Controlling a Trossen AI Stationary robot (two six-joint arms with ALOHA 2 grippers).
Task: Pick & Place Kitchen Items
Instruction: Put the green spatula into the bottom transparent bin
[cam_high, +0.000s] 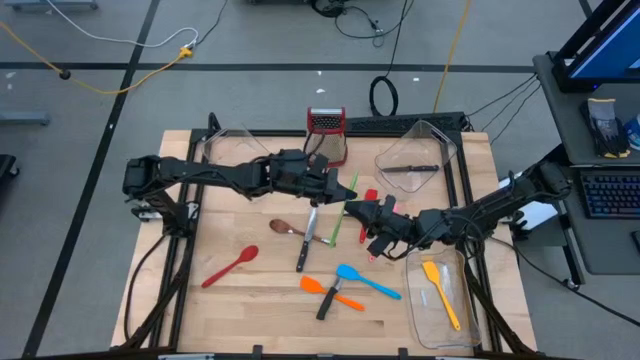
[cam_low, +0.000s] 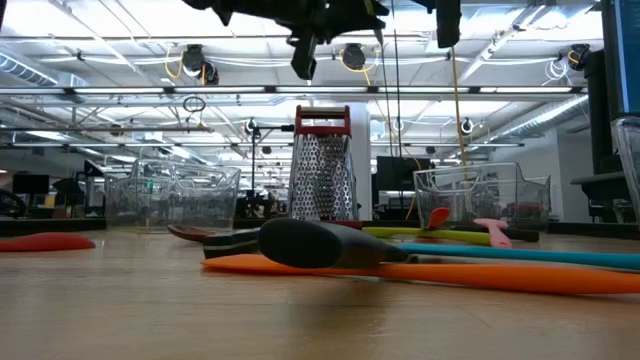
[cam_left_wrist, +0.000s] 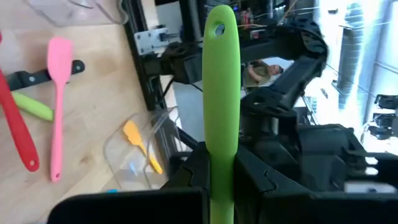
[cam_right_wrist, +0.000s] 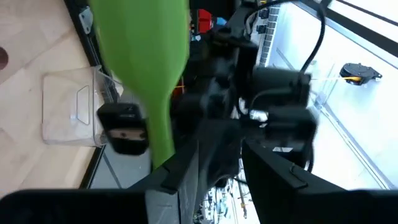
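Note:
A green spatula (cam_high: 350, 188) is held in the air over the table's middle by my left gripper (cam_high: 335, 190), which is shut on it. In the left wrist view the handle (cam_left_wrist: 221, 93), with a hole at its end, rises from between the fingers. My right gripper (cam_high: 362, 212) is right beside it, open. The spatula's broad blade (cam_right_wrist: 140, 56) fills the right wrist view, and its neck runs down past the outer edge of one finger (cam_right_wrist: 180, 174). Several utensils lie flat on the table below. My left gripper pinches the green spatula's handle (cam_left_wrist: 221, 163) between its two fingers, which lie across it. The holed end stands clear beyond the fingers and the blade end is hidden behind them. The spatula is lifted clear of the table. Whether my right gripper touches the neck, I cannot tell.
On the table lie a red spoon (cam_high: 230, 266), a brown spoon (cam_high: 285, 227), a black-handled knife (cam_high: 305, 240), orange (cam_high: 330, 290), blue (cam_high: 368, 282) and pink (cam_left_wrist: 57, 106) spatulas. Clear bins hold a yellow spatula (cam_high: 440, 290) and a knife (cam_high: 410, 168). A grater (cam_high: 326, 125) stands at the far edge.

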